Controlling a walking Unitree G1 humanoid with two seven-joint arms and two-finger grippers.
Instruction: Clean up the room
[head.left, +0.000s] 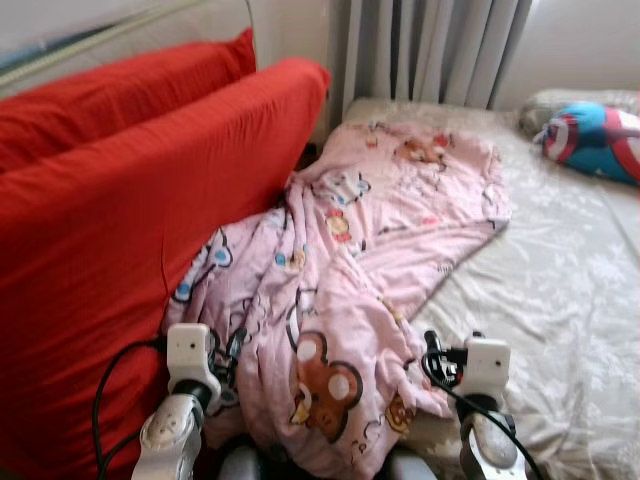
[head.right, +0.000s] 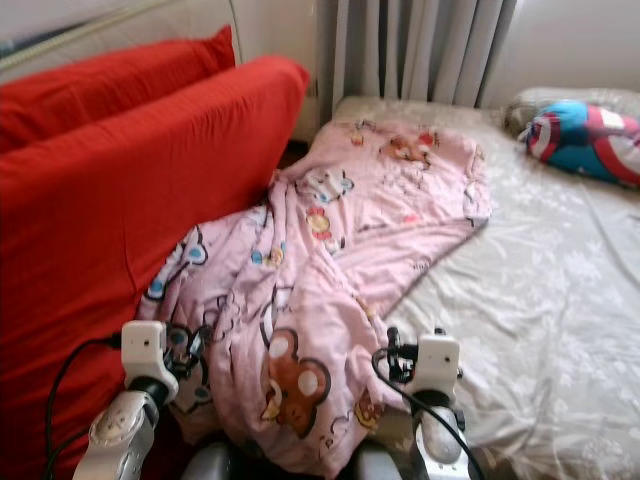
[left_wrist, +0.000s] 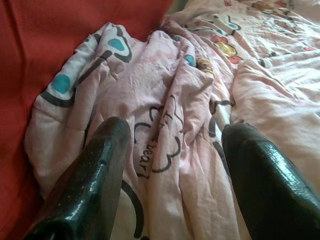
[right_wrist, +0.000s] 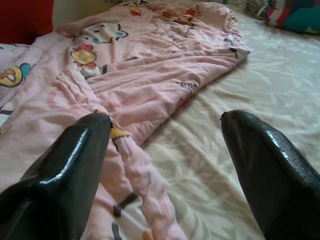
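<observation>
Down at the near edge of the bed, the left gripper (left_wrist: 172, 155) hangs low over the crumpled pink blanket (head.left: 350, 290), its two black fingers (left_wrist: 92, 175) spread wide apart with a rumpled fold of the cloth lying between them. I cannot tell whether the tips touch the fabric. Just beside that gripper, on the robot's left, stands a big red cushion (head.left: 110, 250), and the blanket is bunched up against it.

The right gripper (right_wrist: 165, 165) is on the other side of the heap, its fingers (right_wrist: 270, 160) also held wide apart. Between them lies the blanket's near edge, where a narrow twisted fold runs over the pale patterned bedsheet (head.left: 560, 290). One finger sits above the pink cloth, the other above the bare sheet.

From the head camera both silver arms rise at the bottom of the scene, one to each side of the blanket's lower end, each with a white wrist block and black cables.

The blanket, printed with cartoon bears and mice, stretches from between the arms up and across the bed toward the grey curtains (head.left: 430, 50). Its far part lies flatter; its near part is heaped in thick folds.

Well apart, at the far right corner of the bed, rests a blue, red and white pillow (head.left: 595, 140).
</observation>
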